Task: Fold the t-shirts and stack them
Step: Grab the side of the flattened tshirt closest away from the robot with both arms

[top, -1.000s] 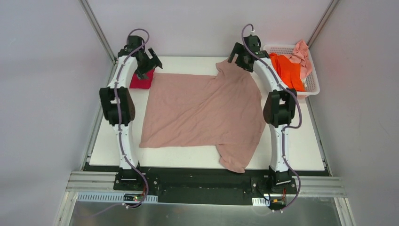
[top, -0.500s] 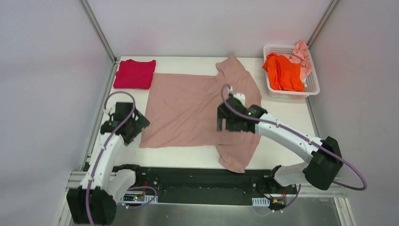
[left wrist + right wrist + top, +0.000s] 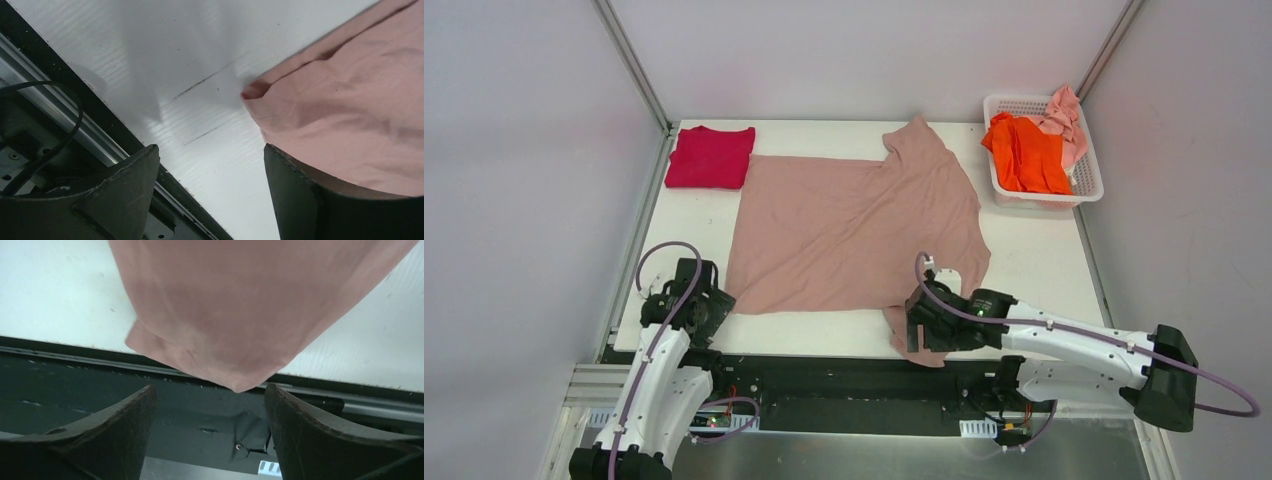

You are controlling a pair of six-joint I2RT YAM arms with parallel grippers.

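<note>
The large dusty-pink beige t-shirt [image 3: 844, 230] lies spread on the white table, one sleeve hanging over the near edge. My left gripper [image 3: 707, 308] is open and empty just left of its near-left corner; in the left wrist view the gripper [image 3: 209, 150] is over bare table, with the shirt corner [image 3: 345, 110] by the right finger. My right gripper [image 3: 921, 330] is open above the overhanging sleeve; in the right wrist view the gripper [image 3: 208, 388] brackets the sleeve tip [image 3: 235, 315] without touching it. The crimson-magenta t-shirt [image 3: 711, 157] lies folded at the far left. The orange t-shirt [image 3: 1027, 152] and the pale pink one [image 3: 1064, 115] sit in the basket.
The white lattice basket [image 3: 1088, 188] stands at the far right corner. A black rail and metal frame [image 3: 844, 385] run along the near table edge, under the sleeve. Grey walls close in both sides.
Both arms have swung from the far side of the table to the near edge: the left to the beige shirt's near-left corner, the right to the overhanging sleeve. The shirts have not moved.
</note>
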